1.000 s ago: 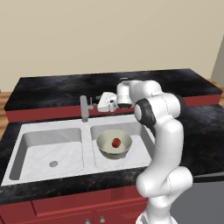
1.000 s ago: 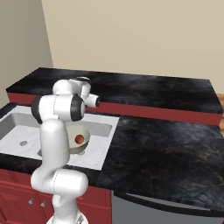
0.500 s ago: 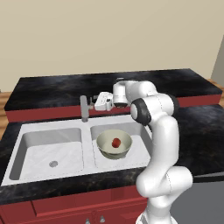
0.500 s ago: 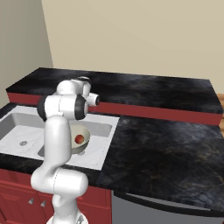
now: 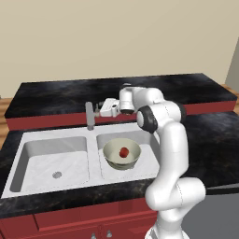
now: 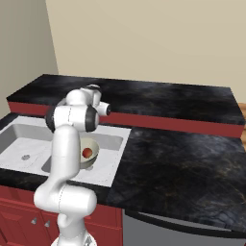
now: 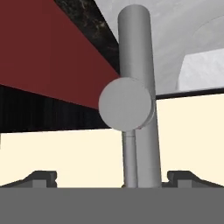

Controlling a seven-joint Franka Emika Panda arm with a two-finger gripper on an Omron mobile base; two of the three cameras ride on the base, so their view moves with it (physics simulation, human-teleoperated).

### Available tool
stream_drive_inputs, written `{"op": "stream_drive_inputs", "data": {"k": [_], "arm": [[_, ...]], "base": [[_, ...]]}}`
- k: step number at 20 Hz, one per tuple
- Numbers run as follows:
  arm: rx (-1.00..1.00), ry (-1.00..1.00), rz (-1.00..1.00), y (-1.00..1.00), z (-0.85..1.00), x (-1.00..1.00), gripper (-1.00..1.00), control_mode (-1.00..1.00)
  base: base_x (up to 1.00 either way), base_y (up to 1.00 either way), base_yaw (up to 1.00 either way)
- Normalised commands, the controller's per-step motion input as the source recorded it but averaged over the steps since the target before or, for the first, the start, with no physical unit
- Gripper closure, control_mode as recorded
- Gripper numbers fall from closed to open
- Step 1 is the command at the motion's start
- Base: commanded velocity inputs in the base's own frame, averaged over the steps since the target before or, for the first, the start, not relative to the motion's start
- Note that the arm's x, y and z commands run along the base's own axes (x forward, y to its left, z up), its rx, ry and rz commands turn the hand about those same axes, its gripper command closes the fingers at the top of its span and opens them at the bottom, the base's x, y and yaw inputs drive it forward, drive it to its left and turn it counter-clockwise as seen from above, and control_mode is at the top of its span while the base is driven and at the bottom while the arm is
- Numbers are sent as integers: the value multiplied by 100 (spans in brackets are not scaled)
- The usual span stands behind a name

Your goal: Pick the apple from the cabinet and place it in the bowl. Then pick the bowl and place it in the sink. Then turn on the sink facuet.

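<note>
Resting in bowl (image 5: pixel 112 151): apple (image 5: pixel 123 152).

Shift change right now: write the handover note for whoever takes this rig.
Gripper: open, level with the faucet and right beside it; in the hand view the faucet's lever sits centred between the spread fingertips, not yet gripped.
Apple: in the bowl.
Bowl: in the right basin of the sink.
Done: apple in bowl, bowl in sink.
Left: work the lever to turn the faucet on; no water is visible.
</note>
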Motion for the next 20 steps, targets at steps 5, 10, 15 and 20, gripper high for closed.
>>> {"op": "stream_drive_inputs", "data": {"k": [5,10,15,20], "arm": [[0,4,0,5,-22,18,-100,-100],[0,2,0,5,-9,18,-100,-100],[0,1,0,12,-5,12,-100,-100],[0,1,0,6,-5,5,100,-100]], "base": [[0,0,0],[0,0,0],[0,0,0],[0,0,0]]}}
